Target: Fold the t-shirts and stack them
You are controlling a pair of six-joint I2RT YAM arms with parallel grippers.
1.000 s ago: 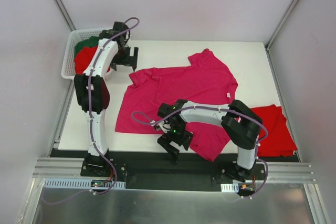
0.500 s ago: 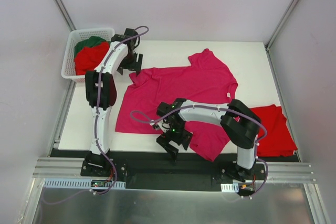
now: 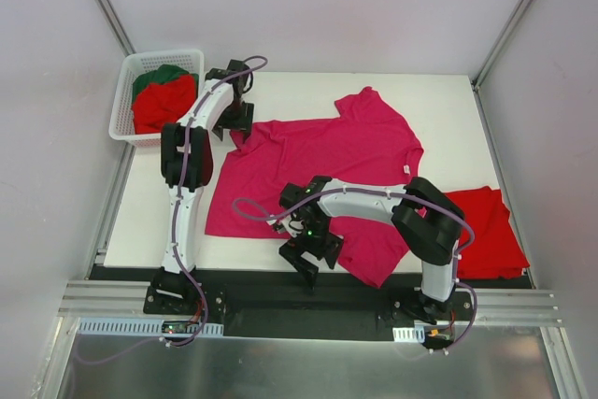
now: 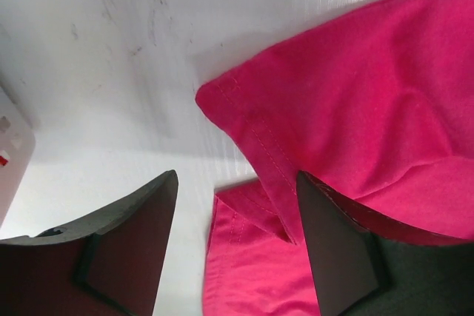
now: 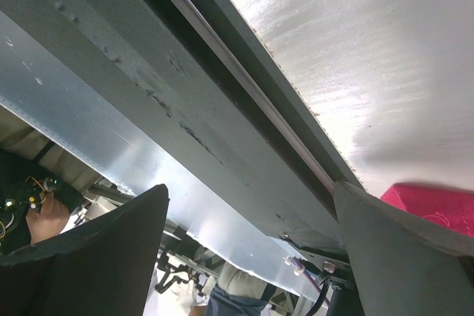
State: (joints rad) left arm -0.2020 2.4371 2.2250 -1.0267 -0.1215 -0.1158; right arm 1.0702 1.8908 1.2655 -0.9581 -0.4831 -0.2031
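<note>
Table [image 3: 308, 91] is covered by a pink shirt [image 3: 327, 156]. Left gripper [image 4: 237, 179] is parted astride its sleeve [image 4: 311, 109], right gripper [image 5: 250, 186] spread wide

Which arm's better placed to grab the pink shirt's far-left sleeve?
Left. The left gripper sits over that sleeve, open jaws straddling its edge. The right gripper hangs open at the near edge of the table, by the pink shirt's bottom.
</note>
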